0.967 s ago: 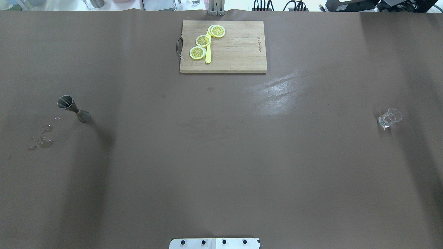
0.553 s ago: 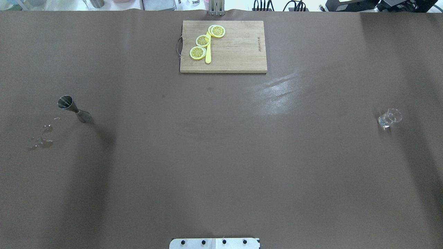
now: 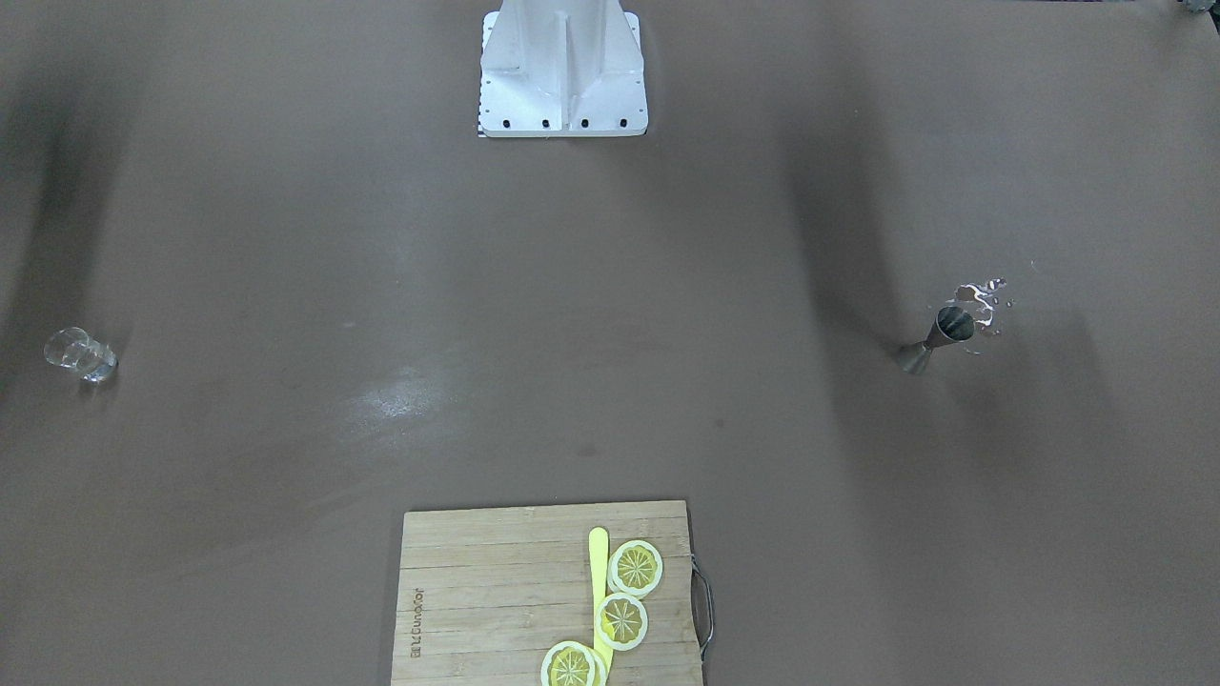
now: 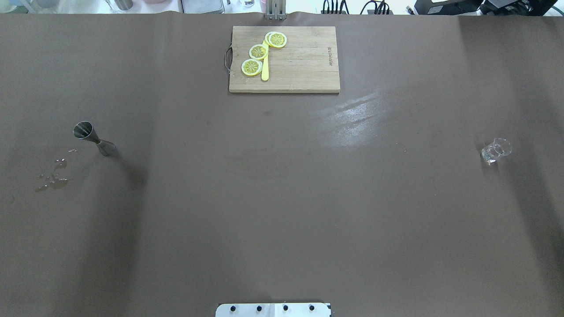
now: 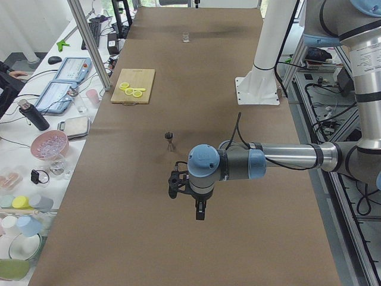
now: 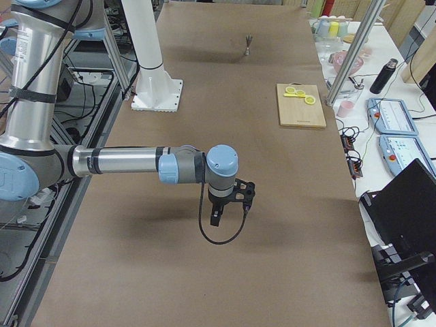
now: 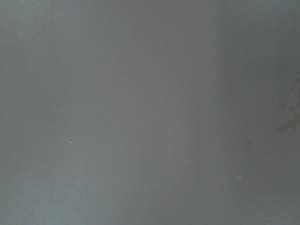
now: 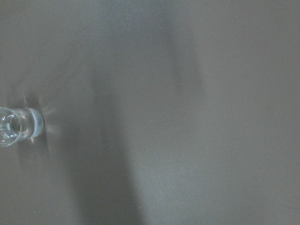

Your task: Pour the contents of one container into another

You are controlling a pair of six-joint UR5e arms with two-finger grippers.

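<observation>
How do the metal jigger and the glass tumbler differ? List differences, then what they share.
The jigger is opaque dark metal, hourglass-shaped; the tumbler is clear and cylindrical. The jigger stands on the robot's left near spilled droplets; the tumbler far right. Both stand upright.

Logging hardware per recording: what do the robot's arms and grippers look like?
Both arms match: silver tube links, light blue joint caps, dark grey joint rings. The left arm carries a black left gripper with a black cable arching over the wrist; the right arm has a black right gripper with a black cable looping below.
</observation>
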